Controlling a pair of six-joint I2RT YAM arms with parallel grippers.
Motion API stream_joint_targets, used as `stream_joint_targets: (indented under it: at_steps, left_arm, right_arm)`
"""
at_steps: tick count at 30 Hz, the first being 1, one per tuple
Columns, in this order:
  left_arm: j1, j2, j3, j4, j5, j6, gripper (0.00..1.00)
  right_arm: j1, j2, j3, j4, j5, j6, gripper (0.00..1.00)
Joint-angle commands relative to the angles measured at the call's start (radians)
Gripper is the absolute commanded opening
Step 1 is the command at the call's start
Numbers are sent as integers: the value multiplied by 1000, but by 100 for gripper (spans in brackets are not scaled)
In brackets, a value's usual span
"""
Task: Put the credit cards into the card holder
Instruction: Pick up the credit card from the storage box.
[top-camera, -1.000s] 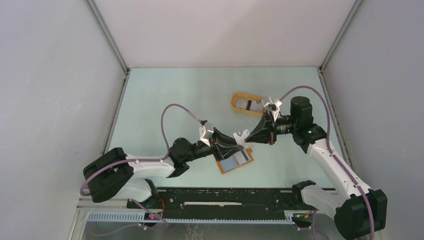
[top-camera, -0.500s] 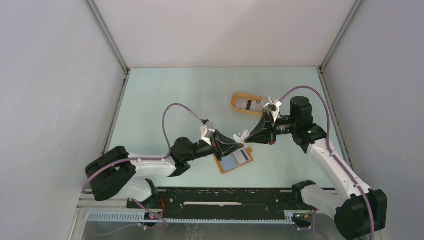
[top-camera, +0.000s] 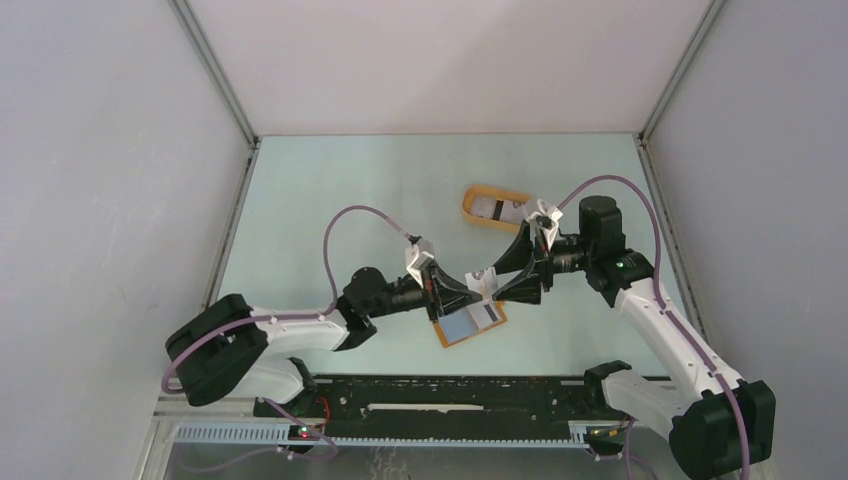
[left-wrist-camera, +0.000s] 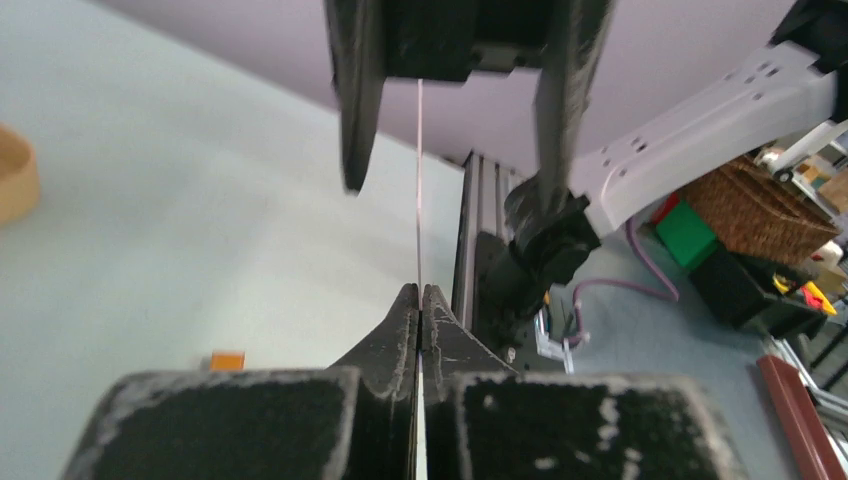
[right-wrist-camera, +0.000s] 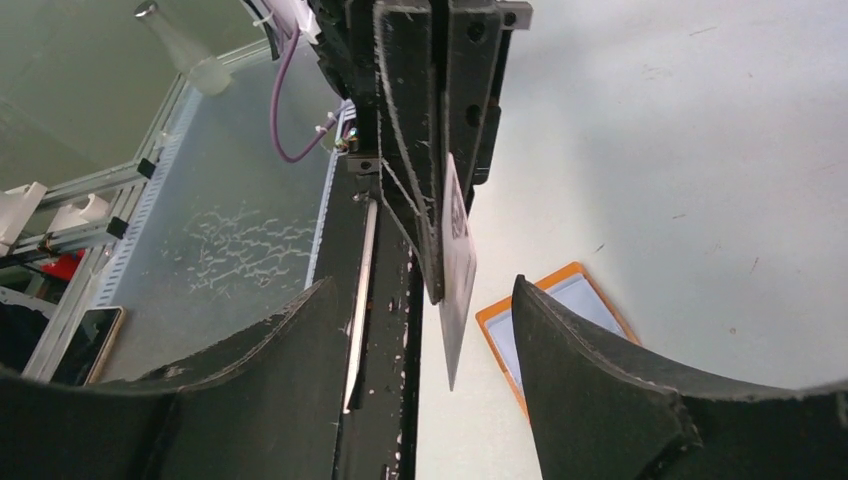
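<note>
A pale credit card (top-camera: 484, 281) hangs in the air above the table, pinched by my left gripper (top-camera: 474, 285), which is shut on it. The left wrist view shows this card (left-wrist-camera: 419, 180) edge-on, rising from the closed tips of the left gripper (left-wrist-camera: 420, 292). My right gripper (top-camera: 503, 283) stands open around the card's far end, its fingers apart on either side of the card (right-wrist-camera: 457, 262) without touching it. The right gripper (right-wrist-camera: 422, 283) faces the left one. Below lies the open orange card holder (top-camera: 440, 332), with a bluish, black-striped card (top-camera: 468, 322) in it.
An oval orange tray (top-camera: 470, 205) with more cards sits at the back right, behind the right arm. The black rail of the arm bases (top-camera: 450, 395) runs along the near edge. Grey walls enclose the table on three sides.
The left gripper closed on the card that the right gripper was holding. The right gripper then opened and let the card go. Both grippers stayed close together above the card holder.
</note>
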Motion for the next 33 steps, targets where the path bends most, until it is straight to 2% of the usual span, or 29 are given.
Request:
stream_joint_targets:
  at_steps: [1, 5, 8, 15, 18, 20, 24, 28, 31, 32, 33]
  left_arm:
    - [24, -43, 44, -216, 101, -29, 0]
    - [24, -64, 77, -349, 134, 13, 0]
    - [24, -78, 96, -414, 144, 39, 0]
    - [29, -113, 102, -456, 128, 69, 0]
    - [37, -121, 101, -463, 125, 71, 0]
    - [46, -125, 99, -466, 123, 72, 0]
    - [56, -133, 98, -472, 125, 75, 0]
    - [58, -136, 97, -477, 123, 77, 0]
    - [61, -140, 93, -479, 110, 74, 2]
    - [63, -143, 91, -480, 103, 73, 6]
    - [65, -153, 85, -482, 92, 70, 14]
  right_arm:
    - [1, -15, 37, -52, 33, -77, 74]
    - [2, 11, 48, -74, 54, -86, 72]
    - [11, 29, 51, -84, 69, -91, 67]
    - [35, 80, 63, -117, 95, -113, 59]
    - [50, 101, 69, -137, 94, -128, 53]
    - [63, 113, 77, -153, 94, -145, 48]
    - [84, 131, 89, -176, 93, -170, 31]
    - [93, 136, 97, -195, 79, -198, 2]
    - [96, 137, 100, -206, 96, -213, 0]
    - [96, 138, 100, -208, 102, -217, 0]
    - [96, 138, 100, -210, 108, -218, 0]
